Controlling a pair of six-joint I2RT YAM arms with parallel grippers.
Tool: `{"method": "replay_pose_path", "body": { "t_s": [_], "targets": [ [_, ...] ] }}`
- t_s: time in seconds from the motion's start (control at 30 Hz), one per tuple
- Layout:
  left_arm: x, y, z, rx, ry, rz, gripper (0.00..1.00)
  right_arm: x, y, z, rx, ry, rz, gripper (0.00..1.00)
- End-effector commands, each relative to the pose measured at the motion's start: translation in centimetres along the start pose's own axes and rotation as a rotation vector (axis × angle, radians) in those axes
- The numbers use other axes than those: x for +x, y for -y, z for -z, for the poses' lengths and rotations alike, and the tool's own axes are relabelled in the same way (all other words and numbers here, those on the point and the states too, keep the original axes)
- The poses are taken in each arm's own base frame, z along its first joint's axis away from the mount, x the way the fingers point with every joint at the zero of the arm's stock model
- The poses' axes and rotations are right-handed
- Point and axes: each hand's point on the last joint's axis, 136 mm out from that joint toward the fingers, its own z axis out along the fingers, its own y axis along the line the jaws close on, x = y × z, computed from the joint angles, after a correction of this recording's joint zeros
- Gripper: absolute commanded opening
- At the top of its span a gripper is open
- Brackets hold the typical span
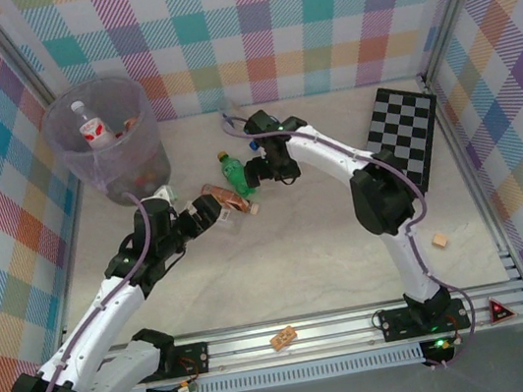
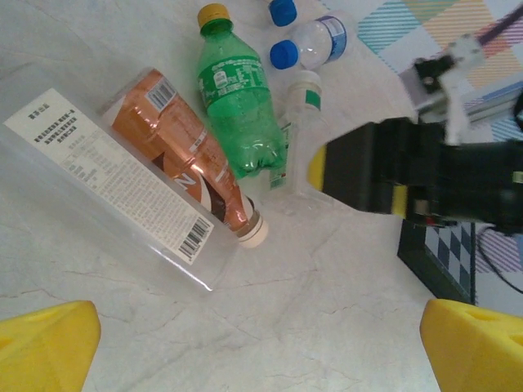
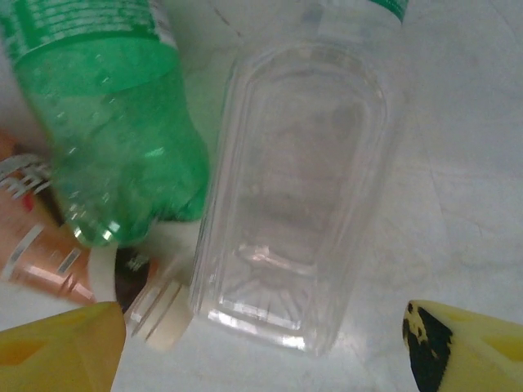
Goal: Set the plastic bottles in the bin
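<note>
The green bottle [image 2: 237, 106] is glossy see-through plastic, dimpled towards its base. The copper bottle [image 2: 184, 147] wears a shiny, metallic-looking film and a ridged cream cap. The clear bottle [image 3: 294, 196] is smooth plastic, ribbed at the bottom. The table [image 2: 343, 302] looks like matt, veined stone. The bin [image 1: 88, 169] is cloudy, translucent plastic.

Bin [image 1: 73, 158] far left, bottle [image 1: 90, 125] inside it, other bottles [image 1: 234, 172] to its right, checkerboard [image 1: 407, 133] far right
</note>
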Motion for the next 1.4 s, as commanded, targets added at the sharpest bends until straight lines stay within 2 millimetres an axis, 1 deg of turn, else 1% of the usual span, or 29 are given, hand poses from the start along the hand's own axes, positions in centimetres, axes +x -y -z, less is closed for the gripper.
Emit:
{"method": "replay_pose_path", "body": {
  "t_s": [0.0,0.13,0.2,0.27,0.4,0.57,0.7,0.87,0.97,1.0,1.07,1.17,1.27,1.37],
  "targets": [
    [-1.0,1.3,0.6,0.052,0.054,0.012,1.0,0.2,0.5,-0.7,0.055,-0.038,0.012,0.88],
    [-1.1,1.4,1.0,0.05,0.054,0.001,1.0,0.6,0.5,-2.5,0.063,-0.073,-0.001,0.87],
    [-1.2,1.3,1.2,0.043,0.06,-0.004,1.0,0.9,0.7,-3.2,0.07,-0.086,-0.006,0.84],
    [-1.2,1.2,1.4,0.039,0.065,-0.007,1.0,1.1,0.9,-3.8,0.078,-0.096,-0.008,0.8],
    [-1.1,1.3,1.3,0.044,0.055,-0.003,1.0,1.3,1.2,-4.1,0.091,-0.085,-0.017,0.71],
    [-1.1,1.7,1.2,0.066,0.052,0.01,1.0,1.5,1.7,-3.6,0.113,-0.076,-0.007,0.64],
    [-1.1,3.0,0.8,0.13,0.036,0.056,1.0,1.5,2.4,-1.4,0.124,-0.036,0.027,0.63],
    [-1.5,5.0,0.4,0.241,0.033,0.154,1.0,2.0,3.7,2.5,0.133,0.032,0.085,0.62],
    [-2.0,6.8,0.4,0.322,0.033,0.2,1.0,2.3,3.8,4.8,0.086,0.115,0.129,0.6],
    [-2.2,7.4,0.4,0.344,0.031,0.208,1.0,2.4,3.7,5.9,0.062,0.155,0.146,0.58],
    [-2.2,8.5,0.4,0.374,0.023,0.212,1.0,2.9,3.2,7.7,0.012,0.222,0.175,0.57],
    [-2.1,10.1,0.2,0.409,0.005,0.206,1.0,4.0,1.5,10.4,-0.128,0.321,0.246,0.57],
    [-1.8,11.6,-0.4,0.439,-0.016,0.199,1.0,5.5,-0.2,12.5,-0.266,0.401,0.312,0.57],
    [-1.2,12.8,-1.6,0.452,-0.046,0.185,1.0,7.2,-1.9,14.2,-0.374,0.457,0.384,0.57]
  ]
}}
